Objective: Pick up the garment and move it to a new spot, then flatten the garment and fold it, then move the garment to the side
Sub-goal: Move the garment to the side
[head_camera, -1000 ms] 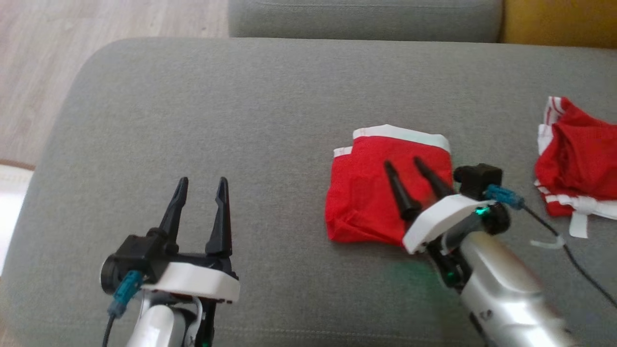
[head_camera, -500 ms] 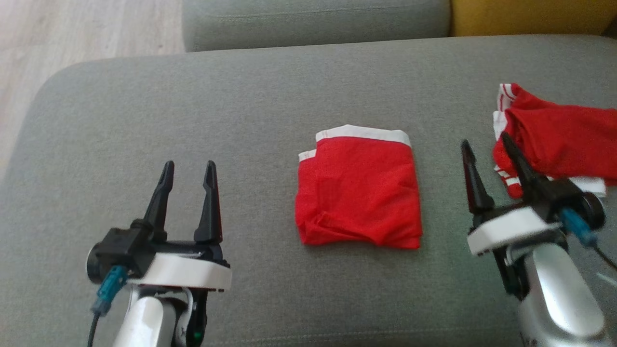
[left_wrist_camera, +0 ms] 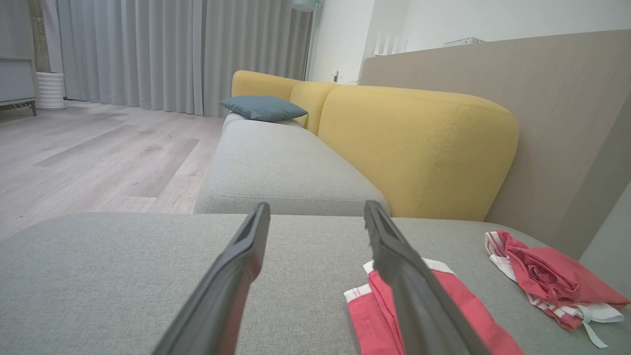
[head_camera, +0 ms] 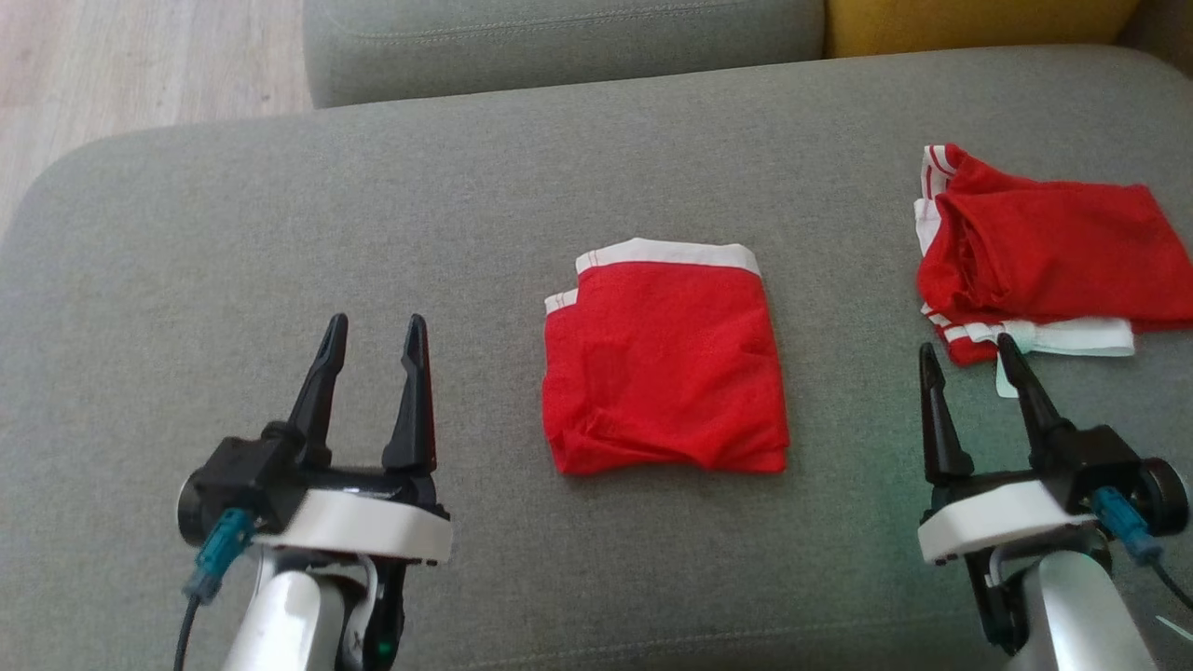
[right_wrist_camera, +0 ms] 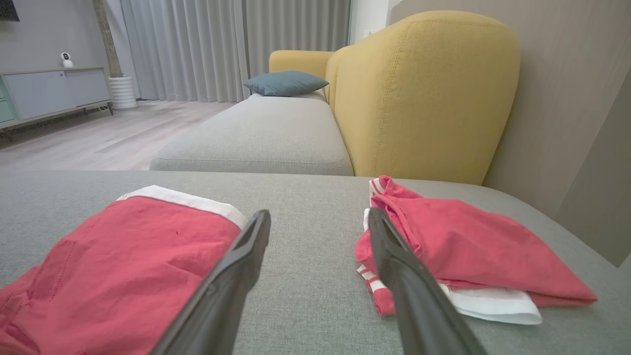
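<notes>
The garment (head_camera: pixel 664 368) lies folded in a rough square at the middle of the grey seat (head_camera: pixel 280 233). It is red, with a white waistband along its far edge. No print on the waistband is sharp enough to read.

The left gripper (head_camera: pixel 377 321) hovers over bare cushion to the garment's left, jaws spread and empty. The right gripper (head_camera: pixel 966 343) hovers to the garment's right, likewise spread and holding nothing. Neither touches the cloth.

A second garment (head_camera: pixel 1035 252), red with white stripes, lies crumpled near the seat's right end, well apart from the folded one. A pale ribbon (head_camera: pixel 1005 375) trails from its white band; whether it bears writing I cannot tell. In the head view the right gripper's outer fingertip overlaps that band. In the right wrist view one finger covers the folded garment's near corner and the other hides part of the second garment's striped edge. In the left wrist view a finger crosses the folded garment.

On the left forearm a small mark like an "X" (head_camera: pixel 358 645) shows.

Beyond lie another grey seat (head_camera: pixel 559 37), a yellow backrest (left_wrist_camera: pixel 419 143), a blue pillow (left_wrist_camera: pixel 263 107), grey curtains (left_wrist_camera: pixel 148 49), a wood floor (head_camera: pixel 140 56) and a low cabinet (right_wrist_camera: pixel 54 93).
</notes>
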Available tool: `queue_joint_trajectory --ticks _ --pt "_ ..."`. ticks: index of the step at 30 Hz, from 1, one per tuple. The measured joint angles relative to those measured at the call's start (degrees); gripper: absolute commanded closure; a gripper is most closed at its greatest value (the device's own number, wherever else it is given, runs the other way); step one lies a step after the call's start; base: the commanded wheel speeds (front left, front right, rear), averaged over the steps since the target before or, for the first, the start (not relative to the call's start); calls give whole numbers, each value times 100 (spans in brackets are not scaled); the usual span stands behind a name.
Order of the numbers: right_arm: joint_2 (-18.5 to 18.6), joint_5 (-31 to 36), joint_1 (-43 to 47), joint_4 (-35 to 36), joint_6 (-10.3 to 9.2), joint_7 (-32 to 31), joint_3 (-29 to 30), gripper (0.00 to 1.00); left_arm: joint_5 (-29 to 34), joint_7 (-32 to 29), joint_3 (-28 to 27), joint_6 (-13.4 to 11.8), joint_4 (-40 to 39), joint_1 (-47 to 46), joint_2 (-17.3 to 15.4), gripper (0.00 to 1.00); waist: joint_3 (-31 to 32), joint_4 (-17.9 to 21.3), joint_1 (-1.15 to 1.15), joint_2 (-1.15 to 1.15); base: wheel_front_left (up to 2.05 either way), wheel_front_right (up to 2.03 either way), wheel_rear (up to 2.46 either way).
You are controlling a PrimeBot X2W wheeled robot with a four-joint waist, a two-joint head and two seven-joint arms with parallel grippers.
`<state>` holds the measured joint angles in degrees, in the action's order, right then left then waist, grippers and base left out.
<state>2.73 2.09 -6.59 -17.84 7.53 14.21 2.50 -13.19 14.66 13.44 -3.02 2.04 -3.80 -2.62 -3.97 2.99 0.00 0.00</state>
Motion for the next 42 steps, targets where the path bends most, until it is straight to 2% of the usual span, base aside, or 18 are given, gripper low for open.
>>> queue_joint_trajectory --ticks 8,18,25,33,34,35,36,37,42 --pt "0 -171 -21 -242 0 -97 -223 0 -9 0 74 9 8 -1 0 0 -76 -96 0 0 0 0 0" --pt "2 -1357 -782 -1070 0 -940 -628 0 -9 0 324 47 102 -125 0 0 -491 -514 0 0 0 0 0" --pt "10 -1793 -1288 -1688 0 -1233 -943 0 -45 0 464 -11 110 -407 2 0 -858 -887 0 0 0 0 0" --pt "136 -1501 -1687 -2129 0 -1210 -967 0 -110 0 597 -90 105 -504 3 0 -1094 -1143 0 0 0 0 0" --pt "154 -1417 -1719 -2170 0 -1163 -976 8 -110 0 594 -105 108 -504 2 0 -1107 -1148 0 0 0 0 0" --pt "155 -1384 -1753 -2209 0 -1131 -976 46 -110 0 593 -109 108 -504 2 0 -1114 -1145 0 0 0 0 0" --pt "160 -1365 -1775 -2239 0 -1098 -976 70 -110 0 591 -110 108 -504 2 0 -1117 -1133 0 0 0 0 0" --pt "171 -1306 -1794 -2271 0 -1037 -993 100 -110 0 586 -111 108 -504 2 0 -1117 -1113 0 0 0 0 0" --pt "223 -993 -1876 -2390 0 -823 -1230 100 -108 0 544 -108 136 -503 2 0 -1057 -951 0 0 0 0 0"
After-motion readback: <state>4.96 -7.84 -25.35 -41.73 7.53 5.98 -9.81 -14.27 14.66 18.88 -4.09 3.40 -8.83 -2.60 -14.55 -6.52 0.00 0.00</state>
